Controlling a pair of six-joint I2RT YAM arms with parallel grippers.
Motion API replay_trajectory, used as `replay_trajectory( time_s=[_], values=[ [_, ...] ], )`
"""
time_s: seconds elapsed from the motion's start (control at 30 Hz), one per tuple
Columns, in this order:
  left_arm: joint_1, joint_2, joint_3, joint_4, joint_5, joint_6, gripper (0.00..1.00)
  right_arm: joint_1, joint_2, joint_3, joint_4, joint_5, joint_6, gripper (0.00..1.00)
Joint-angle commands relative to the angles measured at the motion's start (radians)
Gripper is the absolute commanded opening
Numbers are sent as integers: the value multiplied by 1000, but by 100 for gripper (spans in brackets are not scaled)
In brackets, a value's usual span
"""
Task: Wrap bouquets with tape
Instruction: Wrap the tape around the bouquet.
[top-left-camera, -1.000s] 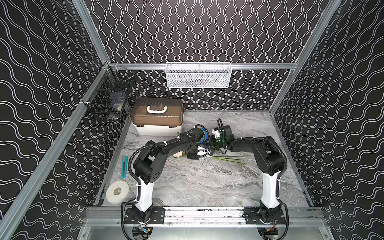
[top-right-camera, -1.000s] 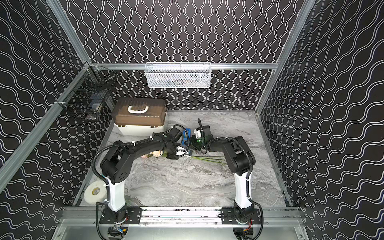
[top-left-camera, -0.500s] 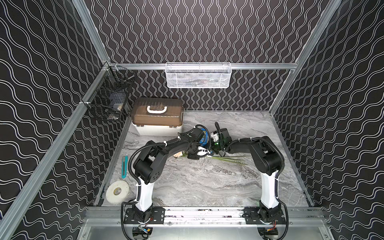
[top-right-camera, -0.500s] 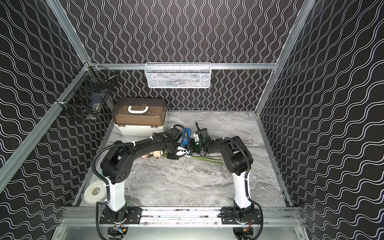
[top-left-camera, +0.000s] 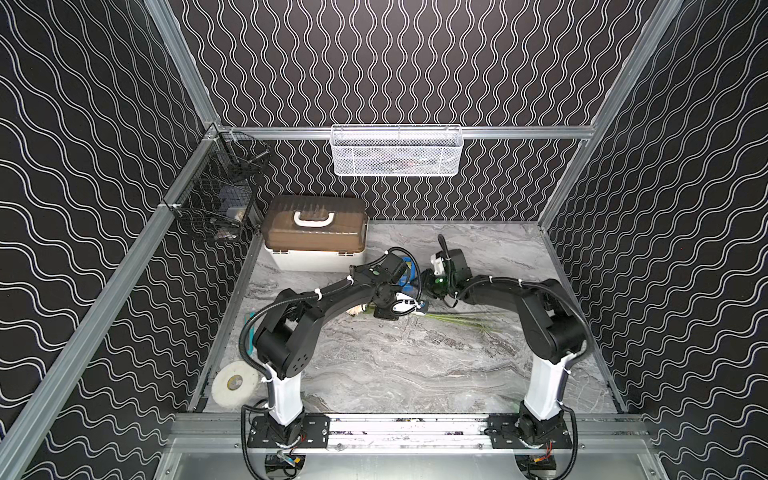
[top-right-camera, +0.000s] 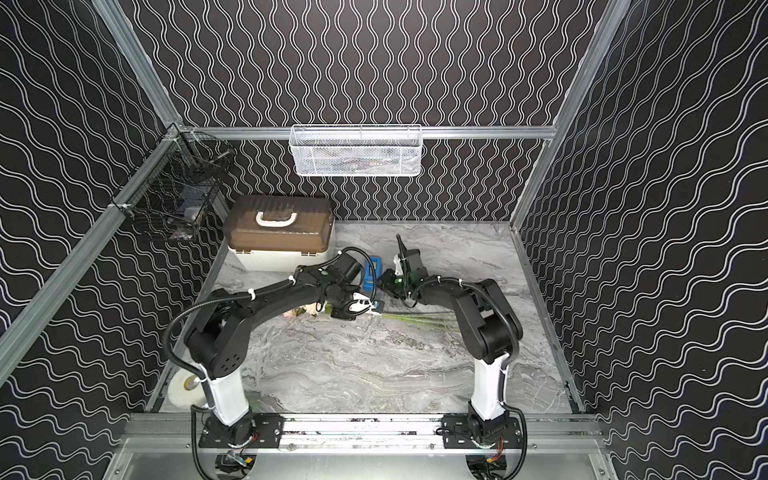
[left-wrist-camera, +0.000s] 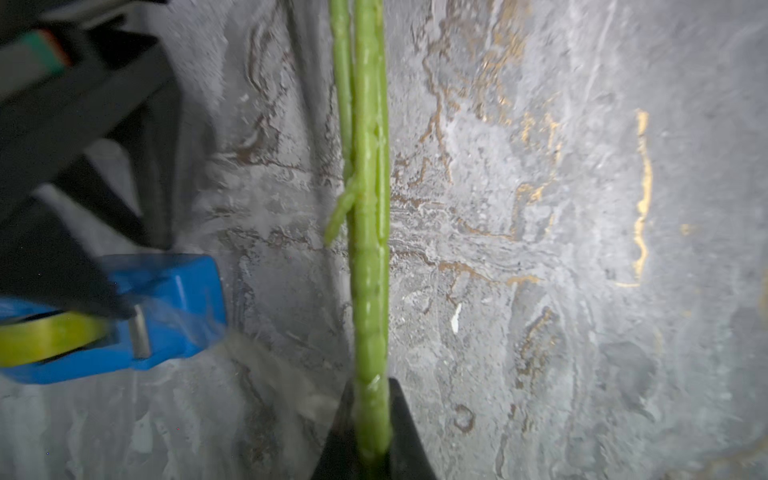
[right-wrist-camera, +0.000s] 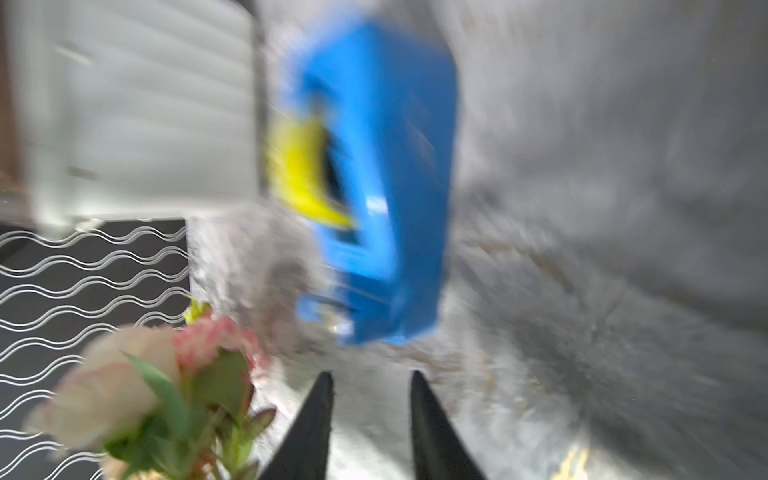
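In both top views the bouquet lies flat on the marble table. Its flowers point toward the left arm and its stems fan out toward the right arm. The left gripper sits low over the stems. The right gripper is just beside the blue dispenser, which stands right behind the bouquet and to the right of the brown-lidded storage box. How the claws stand cannot be read from up here.

In the left wrist view, the left gripper is pinched tight on the green stems, which run straight out from between its tips. The dispenser stands near, with its cutter end turned toward the stems and the yellowish tape on its reel. A pale smear from the cutter toward the claw may be a drawn strip, but it is too blurred to tell.

The right wrist view is heavily smeared. The right gripper has its jaws narrowly apart with nothing between them, aimed at the dispenser's cutter end.

The step in hand looks like fetching the tape's free end. To do it well, the right claw should nip only the loose end ahead of the cutter. It should then draw level and slowly, since the light dispenser could slide or tip. The left claw should hold firm so the stems stay bunched. The strip should land on the stems just beside the left jaws, not on them.
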Motion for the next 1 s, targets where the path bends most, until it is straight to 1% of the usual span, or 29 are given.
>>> replay_trajectory(
  time_s=[0.0, 0.03, 0.13, 0.2, 0.27, 0.33, 0.47, 0.6, 0.7, 0.77, 0.8, 0.97],
  values=[
    [-4, -54, -20, -25, 33, 59, 0, -22, -83, 29, -145, 124, -153, 48],
    [-8, -69, -27, -31, 26, 73, 0, -34, -115, 46, -198, 143, -198, 53],
    [-11, -116, -54, -28, 19, 124, 0, -47, -217, 95, -380, 215, -352, 63],
    [-11, -143, -65, -31, 23, 152, 0, -48, -285, 114, -497, 275, -402, 69],
    [-12, -166, -66, -48, 40, 176, 0, -50, -355, 96, -558, 271, -431, 77],
    [-11, -186, -71, -52, 52, 194, 0, -50, -425, 53, -587, 234, -436, 81],
    [-11, -209, -77, -64, 88, 215, 0, -50, -513, -56, -616, 76, -439, 82],
    [-12, -209, -63, -112, 131, 243, 0, -39, -560, -106, -673, -59, -443, 82],
    [-11, -219, -65, -122, 154, 265, 0, -2, -592, -146, -699, -71, -453, 82],
    [-10, -228, -66, -115, 161, 269, 0, 2, -608, -162, -712, -73, -445, 82],
    [-9, -235, -71, -105, 163, 272, 0, 31, -617, -172, -705, -75, -438, 82],
    [-9, -243, -84, -100, 133, 288, 0, 69, -648, -186, -712, -139, -438, 83]
  ],
)
